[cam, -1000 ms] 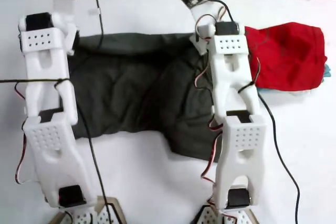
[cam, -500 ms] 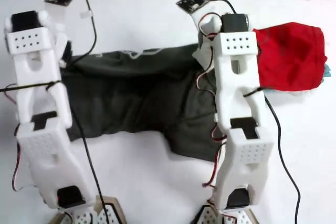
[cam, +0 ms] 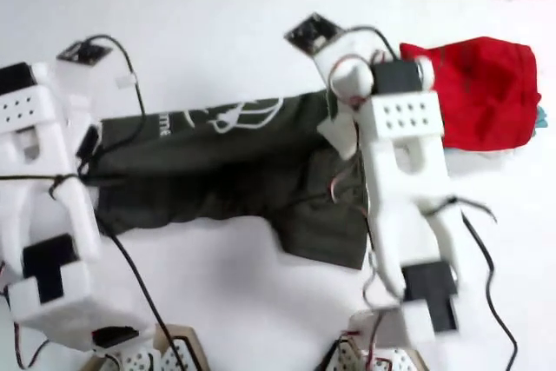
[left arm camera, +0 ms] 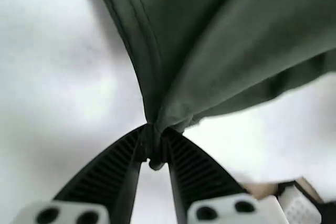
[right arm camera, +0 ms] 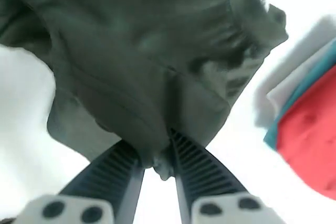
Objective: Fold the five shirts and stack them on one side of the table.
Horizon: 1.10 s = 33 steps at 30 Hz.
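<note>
High view gives us the dark green shirt (cam: 234,171) stretched across the middle of the table (cam: 217,23), between the left arm (cam: 43,171) and the right arm (cam: 404,154). A white print (cam: 234,115) shows along its far side, and its near right corner reaches furthest toward the table's near edge.

In the left wrist view we see the left gripper (left arm camera: 155,150) closed tight on a bunched fold of that shirt, the cloth fanning out from between the jaws. In the right wrist view the right gripper (right arm camera: 155,158) is likewise clamped on a gathered fold at the shirt's other end, its jaws almost together with only fabric between them.

By the table's right edge lies the red shirt (cam: 486,93), folded, just beside the green one. Under it we make out a teal layer (right arm camera: 299,103) and a white layer (right arm camera: 294,72).
</note>
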Motion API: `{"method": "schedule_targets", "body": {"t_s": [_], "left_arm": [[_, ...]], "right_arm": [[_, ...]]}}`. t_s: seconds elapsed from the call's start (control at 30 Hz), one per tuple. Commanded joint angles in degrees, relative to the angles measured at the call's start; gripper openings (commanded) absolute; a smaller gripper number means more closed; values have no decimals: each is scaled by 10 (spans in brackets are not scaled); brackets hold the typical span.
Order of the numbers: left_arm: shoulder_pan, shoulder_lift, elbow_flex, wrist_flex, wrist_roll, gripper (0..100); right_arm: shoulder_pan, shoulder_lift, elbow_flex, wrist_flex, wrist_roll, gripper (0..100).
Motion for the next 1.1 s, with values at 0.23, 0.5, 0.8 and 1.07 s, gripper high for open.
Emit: {"method": "schedule_targets", "body": {"t_s": [0.23,0.5,0.8,1.07], "left_arm": [[-5,-110,189,-59,-30,25],[-11,-109,283,-139,-30,25],[-10,-109,295,-155,-30,43],[-11,-112,229,-118,-30,262]], "right_arm": [[27,-207,264,-73,4,18],[26,-277,441,-149,33,18],[24,-282,558,-235,69,22],[22,-287,447,-177,68,257]]}}
